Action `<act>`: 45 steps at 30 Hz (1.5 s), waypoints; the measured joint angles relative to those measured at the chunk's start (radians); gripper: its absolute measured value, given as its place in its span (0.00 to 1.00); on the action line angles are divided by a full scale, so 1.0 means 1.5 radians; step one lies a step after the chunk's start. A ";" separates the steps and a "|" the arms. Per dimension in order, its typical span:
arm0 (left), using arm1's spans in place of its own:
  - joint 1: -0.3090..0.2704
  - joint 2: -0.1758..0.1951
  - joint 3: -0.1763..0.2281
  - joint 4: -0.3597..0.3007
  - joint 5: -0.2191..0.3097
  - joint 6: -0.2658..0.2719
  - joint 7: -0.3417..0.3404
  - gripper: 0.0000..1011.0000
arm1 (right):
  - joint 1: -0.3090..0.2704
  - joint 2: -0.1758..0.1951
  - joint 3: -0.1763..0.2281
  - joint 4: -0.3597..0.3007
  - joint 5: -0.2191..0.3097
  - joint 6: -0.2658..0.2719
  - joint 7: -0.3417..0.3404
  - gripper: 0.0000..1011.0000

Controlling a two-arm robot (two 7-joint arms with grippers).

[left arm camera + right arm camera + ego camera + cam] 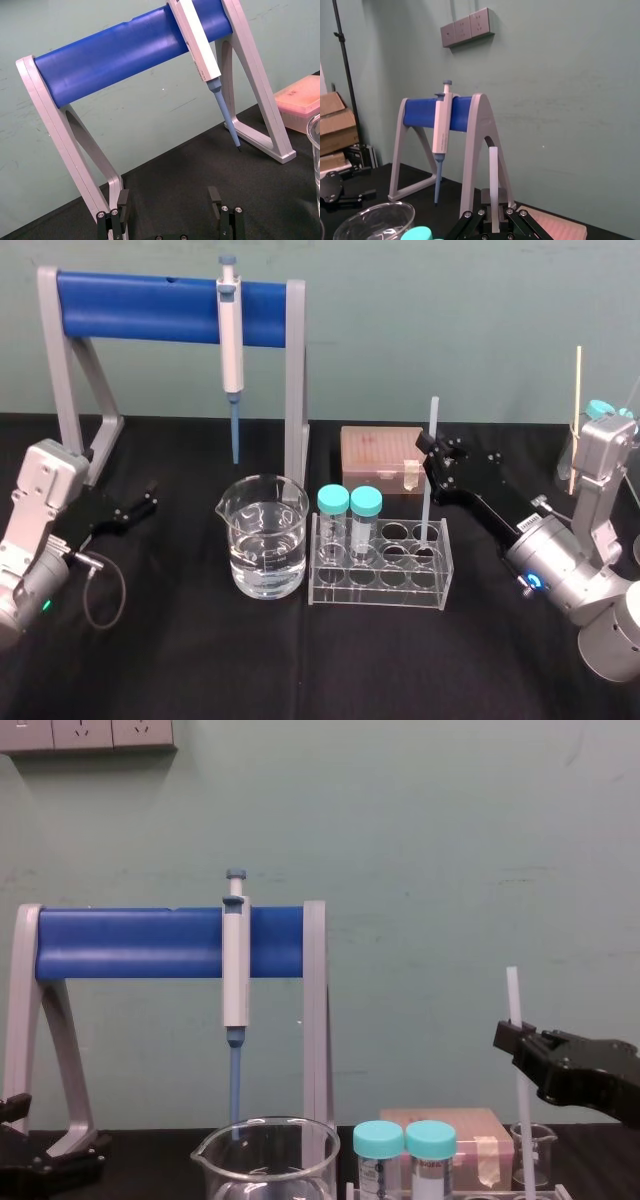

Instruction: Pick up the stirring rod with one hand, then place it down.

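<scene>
The right gripper (431, 453) is squeezing the stirring rod (434, 418), holding it straight up over the clear tube rack (441, 585). The left gripper (150, 502) is sitting open, low by the tabletop (150, 660). Going down slowly and letting go last should work best.

Silver-grey jointed arms (585, 585); the left gripper (148, 500) and right gripper (432, 447) are angular, black, screw-dotted. A grey cable (122, 591) loops at lower left.
</scene>
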 joint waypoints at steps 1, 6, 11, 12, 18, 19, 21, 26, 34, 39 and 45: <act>0.000 0.000 0.000 0.000 0.000 0.000 0.000 0.99 | 0.001 -0.001 0.000 0.004 -0.002 0.000 0.000 0.07; 0.000 0.000 0.000 0.000 0.000 0.000 0.000 0.99 | 0.007 -0.005 -0.001 0.014 -0.003 0.000 0.003 0.07; 0.000 0.000 0.000 0.000 0.000 0.000 0.000 0.99 | 0.011 -0.008 -0.003 0.023 -0.003 0.000 0.006 0.07; 0.000 0.000 0.000 0.000 0.000 0.000 0.000 0.99 | 0.013 -0.009 -0.004 0.026 -0.003 0.000 0.006 0.07; 0.000 0.000 0.000 0.000 0.000 0.000 0.000 0.99 | 0.018 -0.012 -0.006 0.039 -0.007 0.003 0.007 0.07; 0.000 0.000 0.000 0.000 0.000 0.000 0.000 0.99 | 0.018 -0.012 -0.006 0.041 -0.008 0.004 0.007 0.07; 0.000 0.000 0.000 0.000 0.000 0.000 0.000 0.99 | 0.019 -0.012 -0.006 0.043 -0.009 0.004 0.007 0.07; 0.000 0.000 0.000 0.000 0.000 0.000 0.000 0.99 | 0.019 -0.012 -0.007 0.047 -0.011 0.008 0.006 0.07; 0.000 0.000 0.000 0.000 0.000 0.000 0.000 0.99 | 0.016 -0.012 -0.009 0.047 -0.014 0.016 0.005 0.07; 0.000 0.000 0.000 0.000 0.000 0.000 0.000 0.99 | 0.014 -0.011 -0.010 0.045 -0.019 0.019 -0.001 0.07; 0.000 0.000 0.000 0.000 0.000 0.000 0.000 0.99 | 0.011 -0.010 -0.011 0.041 -0.030 0.020 -0.012 0.07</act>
